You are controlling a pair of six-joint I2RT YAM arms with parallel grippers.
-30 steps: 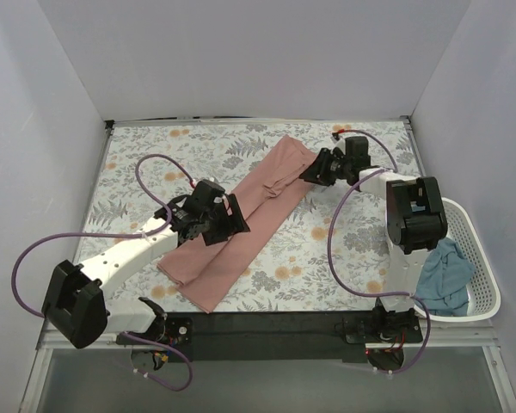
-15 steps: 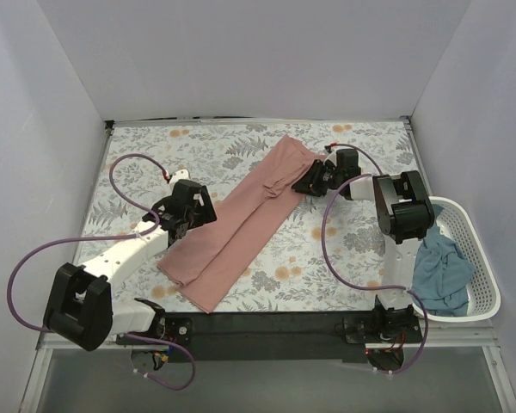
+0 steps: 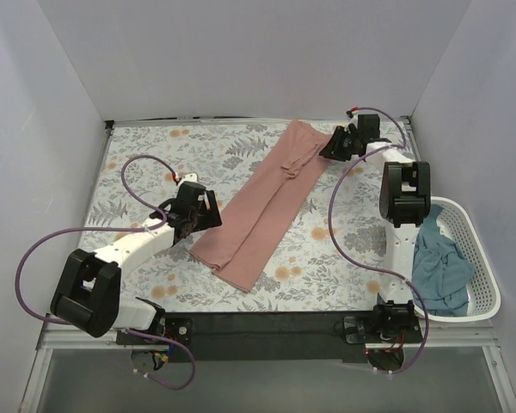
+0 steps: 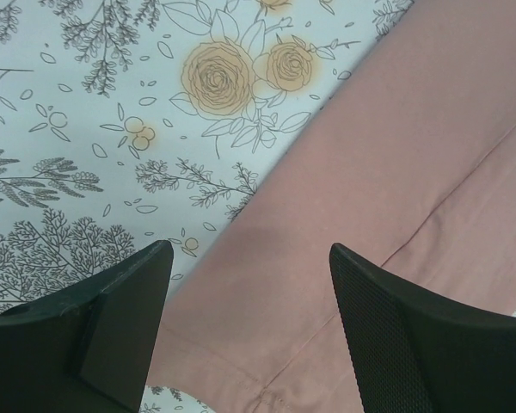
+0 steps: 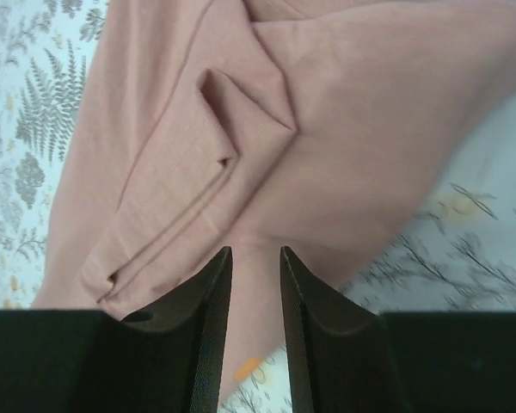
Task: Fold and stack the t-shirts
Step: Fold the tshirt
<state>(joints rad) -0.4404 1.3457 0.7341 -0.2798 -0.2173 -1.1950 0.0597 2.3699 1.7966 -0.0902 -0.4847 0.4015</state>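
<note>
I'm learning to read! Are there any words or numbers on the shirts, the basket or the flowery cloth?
None can be read in any view.
pink t-shirt: plain fabric showing, no lettering in sight.
teal t-shirt: crumpled in the basket, nothing readable.
floral cloth: only flowers and leaves.

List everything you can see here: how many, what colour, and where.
pink t-shirt: one, dusty pink, folded into a long strip, diagonal on the cloth
teal t-shirt: one, teal-blue, crumpled in the basket
basket: one, white, slotted, at the right, near side
floral cloth: one, white with grey and orange flowers, covering the table
cables: two, purple, looping along the arms
left gripper: one, black, open over the pink t-shirt's left edge
right gripper: one, black, part open at the pink t-shirt's far end
</note>
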